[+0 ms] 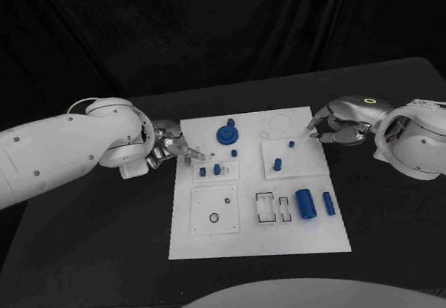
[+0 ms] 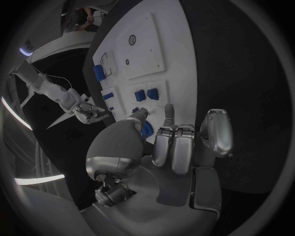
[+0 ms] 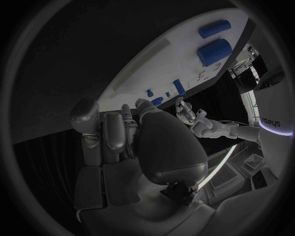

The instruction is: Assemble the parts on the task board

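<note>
step: seating small parts | left robot hand [image 1: 168, 147] at task board [image 1: 256, 233] left edge, fingers together, grasp unclear | right robot hand [image 1: 339, 122] at right edge, likewise | advice: lower straight, align before pressing

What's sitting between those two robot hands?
In the head view, the far end of the task board, with a round blue part, lies between left and right.
</note>
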